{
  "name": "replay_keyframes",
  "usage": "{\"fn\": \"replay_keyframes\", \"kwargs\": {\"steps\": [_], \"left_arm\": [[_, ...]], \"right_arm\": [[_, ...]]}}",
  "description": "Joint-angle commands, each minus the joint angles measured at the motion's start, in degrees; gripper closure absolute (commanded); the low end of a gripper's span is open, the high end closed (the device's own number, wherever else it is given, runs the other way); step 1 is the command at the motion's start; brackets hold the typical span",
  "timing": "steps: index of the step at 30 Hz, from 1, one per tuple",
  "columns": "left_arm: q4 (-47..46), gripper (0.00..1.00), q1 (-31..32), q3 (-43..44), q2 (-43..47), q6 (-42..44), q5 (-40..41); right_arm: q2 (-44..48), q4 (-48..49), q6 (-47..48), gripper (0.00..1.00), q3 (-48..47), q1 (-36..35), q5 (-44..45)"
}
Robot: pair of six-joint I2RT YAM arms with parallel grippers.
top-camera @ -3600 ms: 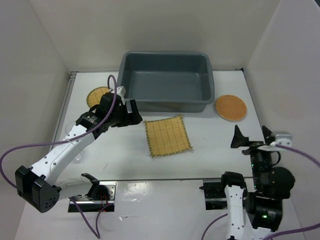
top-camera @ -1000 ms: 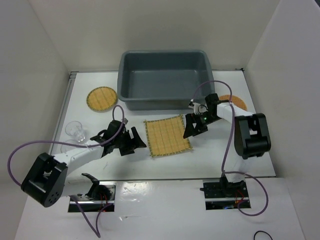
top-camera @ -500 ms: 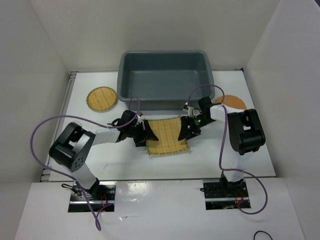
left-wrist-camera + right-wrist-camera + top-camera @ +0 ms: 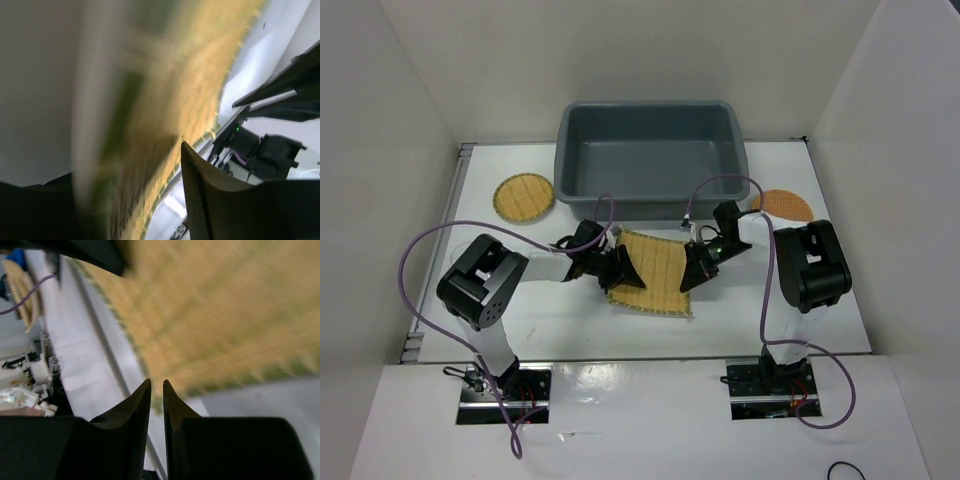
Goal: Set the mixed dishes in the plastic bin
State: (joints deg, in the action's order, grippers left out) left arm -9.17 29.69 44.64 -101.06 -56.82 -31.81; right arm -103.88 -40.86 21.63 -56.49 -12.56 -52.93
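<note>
With the mat mid-table just before the bin, right fingers pinched almost closed on its right edge and left fingers only half-open around its left, 1 uneven lift could drop it.

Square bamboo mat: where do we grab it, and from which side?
Pinch the mat at its thin side edges: left gripper from the left, right gripper from the right. It is a thin flat sheet, so only edges offer a bite; held one-sided it would likely sag.
</note>
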Motion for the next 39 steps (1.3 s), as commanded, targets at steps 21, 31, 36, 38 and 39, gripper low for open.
{"fn": "replay_keyframes", "kwargs": {"steps": [21, 31, 36, 38, 39], "left_arm": [[21.3, 1.00, 4.6, 22.9, 13.0, 8.2, -11.3], [14.6, 1.00, 0.3, 27.5, 9.5, 1.0, -17.1], [14.0, 1.00, -5.2, 42.3, 2.3, -4.3, -18.9], [16.6, 1.00, -7.0, 49.5, -3.1, -4.9, -19.5], [17.3, 1.00, -7.6, 56.5, -5.0, -4.9, -20.0]], "right_arm": [[28.2, -6.0, 3.3, 0.62, -4.1, 20.5, -11.0], [29.3, -2.8, -3.1, 0.62, -6.1, 23.9, -0.6], [29.3, -0.9, -6.1, 0.68, -6.7, 25.2, 4.1], [28.7, -0.4, -6.8, 0.68, -6.2, 25.2, 5.5], [28.7, 0.2, -7.4, 0.68, -6.2, 25.2, 6.1]]}}
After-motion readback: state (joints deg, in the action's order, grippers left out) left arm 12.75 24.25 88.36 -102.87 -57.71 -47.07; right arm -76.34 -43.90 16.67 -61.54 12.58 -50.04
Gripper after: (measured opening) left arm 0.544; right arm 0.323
